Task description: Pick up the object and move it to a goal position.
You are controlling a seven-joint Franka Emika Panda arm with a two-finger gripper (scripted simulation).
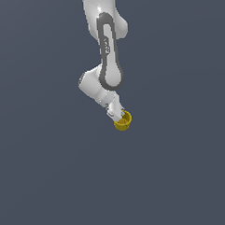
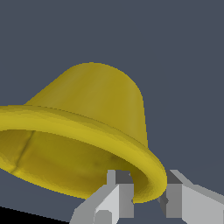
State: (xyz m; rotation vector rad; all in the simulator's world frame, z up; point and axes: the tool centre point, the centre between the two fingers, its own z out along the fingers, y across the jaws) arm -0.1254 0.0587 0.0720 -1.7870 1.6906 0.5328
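Note:
The object (image 1: pixel 123 121) is a small yellow cup-like piece with a darker hollow inside, tilted, just below the middle of the exterior view. My gripper (image 1: pixel 118 115) hangs from the white arm and meets it at its rim. In the wrist view the object (image 2: pixel 96 113) fills most of the frame, with its flared rim between my gripper's (image 2: pixel 148 194) two grey fingers, one inside the rim and one outside. The fingers are shut on that rim.
Plain dark grey-blue ground surrounds everything in both views. The white arm (image 1: pixel 106 54) reaches down from the top of the exterior view. No other objects or markers show.

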